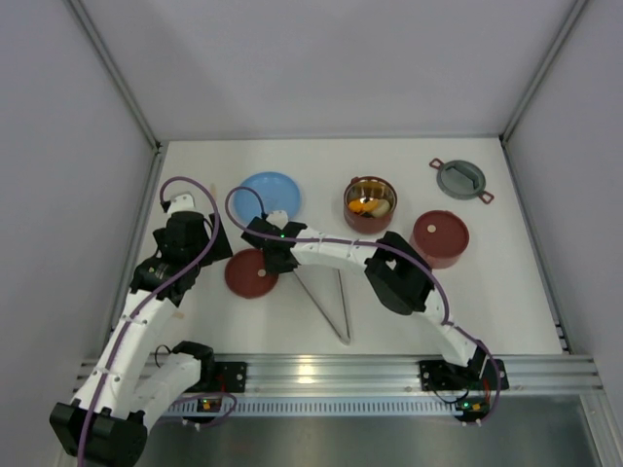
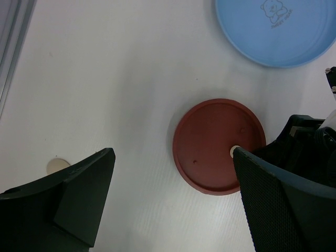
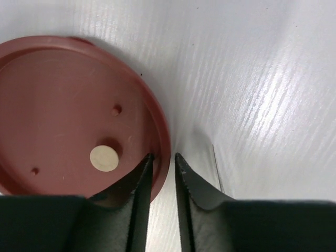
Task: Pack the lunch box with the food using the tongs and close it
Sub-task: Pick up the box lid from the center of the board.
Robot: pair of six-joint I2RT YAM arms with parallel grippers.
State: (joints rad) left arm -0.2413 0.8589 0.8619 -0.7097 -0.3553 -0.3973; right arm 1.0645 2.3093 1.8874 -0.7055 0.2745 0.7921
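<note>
A flat dark-red disc lid [image 1: 251,273] [image 3: 68,105] [image 2: 215,142] lies on the table left of centre. My right gripper [image 1: 265,255] [image 3: 164,156] straddles its right rim, one finger inside and one outside; the jaws are narrow but still open, with a sliver of table beside the outer finger. The left gripper [image 1: 195,233] [image 2: 172,152] hangs wide open just left of that lid, holding nothing. One lunch box bowl [image 1: 370,202] holds the food [image 1: 371,205]. Another dark-red bowl [image 1: 440,238] stands to its right with a lid on. The tongs [image 1: 331,302] lie loose near the front.
The light-blue plate [image 1: 268,195] [image 2: 273,31] sits behind the lid. A grey two-eared cover [image 1: 459,178] rests at the back right. A small cream disc [image 2: 56,165] lies on the table by the left finger. White walls enclose three sides of the table.
</note>
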